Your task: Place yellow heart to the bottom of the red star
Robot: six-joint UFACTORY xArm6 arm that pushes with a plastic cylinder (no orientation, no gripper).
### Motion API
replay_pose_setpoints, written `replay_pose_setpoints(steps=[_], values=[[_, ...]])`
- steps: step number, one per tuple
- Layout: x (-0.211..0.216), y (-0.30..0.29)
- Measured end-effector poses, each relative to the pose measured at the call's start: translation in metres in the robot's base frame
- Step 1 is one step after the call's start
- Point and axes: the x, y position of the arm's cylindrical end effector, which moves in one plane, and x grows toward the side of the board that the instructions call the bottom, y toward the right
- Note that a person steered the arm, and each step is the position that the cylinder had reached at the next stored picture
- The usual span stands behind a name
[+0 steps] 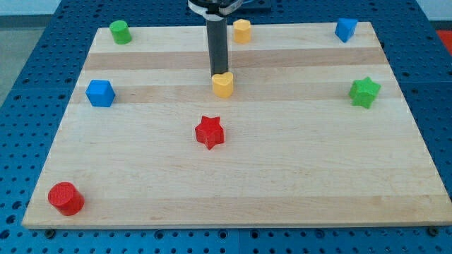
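Nearest the view's bottom edge, the wooden board (282,183) carries everything, with a red cylinder (66,198) at its bottom-left corner. Upright above the middle stands my rod, and my tip (217,75) touches the top side of the yellow heart (223,85) (there are no jaws to open or close, just the bare rod end). That heart lies above the red star (210,132), slightly toward the view's right, well apart from it. A blue cube (100,93) sits at the left, a green star (364,92) at the right. Along the top edge: green cylinder (120,32), another yellow block (242,31), another blue block (345,29).
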Motion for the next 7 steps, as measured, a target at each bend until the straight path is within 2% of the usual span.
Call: replay_pose_setpoints(steps=[7], values=[[0.104, 0.032]])
